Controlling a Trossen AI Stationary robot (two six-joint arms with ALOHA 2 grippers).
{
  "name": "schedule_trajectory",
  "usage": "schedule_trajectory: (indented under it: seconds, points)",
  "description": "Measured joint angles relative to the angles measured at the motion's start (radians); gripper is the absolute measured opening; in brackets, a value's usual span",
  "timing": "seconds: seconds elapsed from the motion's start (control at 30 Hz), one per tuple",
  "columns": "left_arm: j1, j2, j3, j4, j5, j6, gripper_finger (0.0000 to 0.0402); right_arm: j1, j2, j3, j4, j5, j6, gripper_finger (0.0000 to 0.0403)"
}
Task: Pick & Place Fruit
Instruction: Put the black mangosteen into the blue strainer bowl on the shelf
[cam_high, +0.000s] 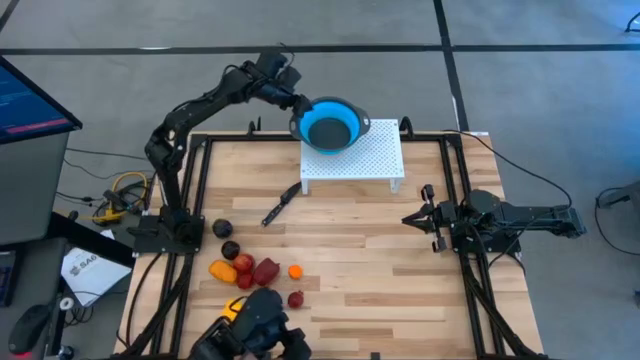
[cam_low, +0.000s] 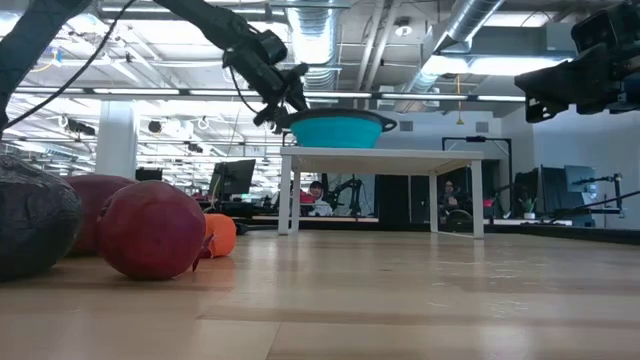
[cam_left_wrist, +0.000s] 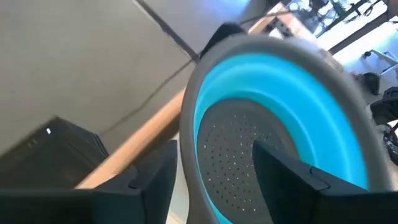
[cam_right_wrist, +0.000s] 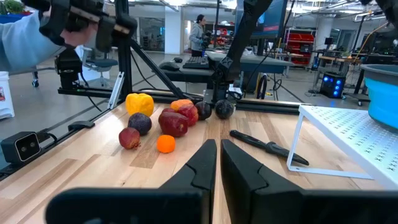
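Note:
The blue bowl (cam_high: 331, 126) with its grey inside is at the far left corner of the white perforated stand (cam_high: 365, 160), overhanging its far edge. My left gripper (cam_high: 298, 110) is at the bowl's left rim and part open. Several small toy fruits lie on the table's near left: a dark one (cam_high: 224, 229), red ones (cam_high: 265, 270), a small orange one (cam_high: 295, 271) and a yellow one (cam_right_wrist: 139, 102). My right gripper (cam_high: 415, 219) is shut and empty at the table's right, fingers pointing left. My left gripper is not closed on the bowl's left rim (cam_left_wrist: 188, 127), one finger (cam_left_wrist: 286, 177) inside the bowl and one (cam_left_wrist: 152, 183) outside. The fingers slant down from the far left. The bowl stays level (cam_low: 335, 128); whether its base rests on the stand I cannot tell.
A slim black knife (cam_high: 280, 206) lies on the table between the stand and the fruit. A person's blue sleeve (cam_right_wrist: 25, 40) and a dark device (cam_high: 255, 330) are at the table's near left edge. Bare wood lies between the fruit and my right gripper.

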Motion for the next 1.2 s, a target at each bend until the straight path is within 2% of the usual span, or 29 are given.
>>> schedule_trajectory:
  seconds: [0.23,0.37,0.47,0.73,0.87,1.0,1.1,1.2]
  points:
    - [0.009,-0.145,-0.005,-0.023,-0.001,0.104,0.0216,0.0,0.0,0.0,0.0,0.0,0.0,0.0017]
    - [-0.023,-0.304,-0.113,-0.009,-0.004,0.175,0.0211,0.0,0.0,0.0,0.0,0.0,0.0,0.0017]
    - [-0.072,-0.466,-0.292,0.078,-0.022,0.199,0.0204,0.0,0.0,0.0,0.0,0.0,0.0,0.0017]
    - [-0.297,-0.96,-0.91,0.53,-0.024,0.211,0.0184,0.0,0.0,0.0,0.0,0.0,0.0,0.0017]
    - [-0.439,-1.169,-1.125,0.611,-0.045,0.294,0.0177,0.0,0.0,0.0,0.0,0.0,0.0,0.0017]
    - [-0.617,-1.31,-1.242,0.578,-0.218,0.298,0.0169,0.0,0.0,0.0,0.0,0.0,0.0,0.0017]
    - [-0.771,-1.339,-1.258,0.448,-0.453,0.296,0.016,0.0,0.0,0.0,0.0,0.0,0.0,0.0017]
    - [-0.905,-1.316,-1.252,0.303,-0.688,0.25,0.0152,0.0,0.0,0.0,0.0,0.0,0.0,0.0017]
